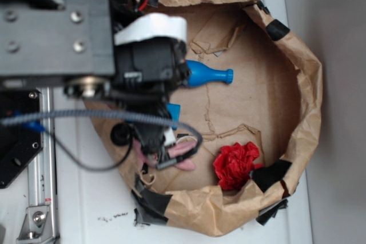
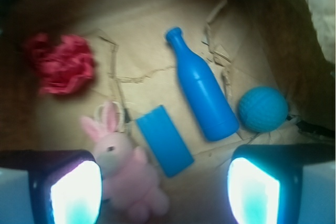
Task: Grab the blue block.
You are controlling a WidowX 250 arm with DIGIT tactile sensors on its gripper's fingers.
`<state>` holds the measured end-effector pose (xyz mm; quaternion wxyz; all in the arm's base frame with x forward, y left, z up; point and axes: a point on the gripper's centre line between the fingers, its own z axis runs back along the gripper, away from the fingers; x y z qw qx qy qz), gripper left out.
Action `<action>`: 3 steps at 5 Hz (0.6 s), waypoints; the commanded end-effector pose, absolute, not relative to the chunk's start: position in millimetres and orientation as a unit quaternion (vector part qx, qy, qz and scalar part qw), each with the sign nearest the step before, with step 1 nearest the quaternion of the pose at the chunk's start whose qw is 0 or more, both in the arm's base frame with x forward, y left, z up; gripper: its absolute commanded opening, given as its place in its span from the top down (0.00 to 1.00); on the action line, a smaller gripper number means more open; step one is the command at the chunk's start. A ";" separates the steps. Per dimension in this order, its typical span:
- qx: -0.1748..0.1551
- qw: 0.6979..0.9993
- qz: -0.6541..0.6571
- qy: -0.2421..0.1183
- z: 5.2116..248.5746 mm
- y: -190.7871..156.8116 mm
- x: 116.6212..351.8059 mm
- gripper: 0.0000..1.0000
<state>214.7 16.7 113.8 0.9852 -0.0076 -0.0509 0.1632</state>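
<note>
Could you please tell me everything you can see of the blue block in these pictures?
The blue block is a flat, plain blue slab with rounded edges and a smooth surface that looks like plastic. It lies flat and diagonal on the brown paper, between the pink bunny and the blue bottle. It lies close beside the bunny; contact is unclear. The open gripper hangs above it. In the exterior view only a blue corner shows past the arm.

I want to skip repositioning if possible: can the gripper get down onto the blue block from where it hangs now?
Probably yes. In the wrist view the gripper is open above the blue block, with nothing lying on it. The pink bunny sits close on one side and the blue bottle on the other, so a finger might nudge the bunny.
</note>
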 end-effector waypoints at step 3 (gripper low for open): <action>0.027 0.997 0.067 -0.001 25.9 2.9 223.3 0.00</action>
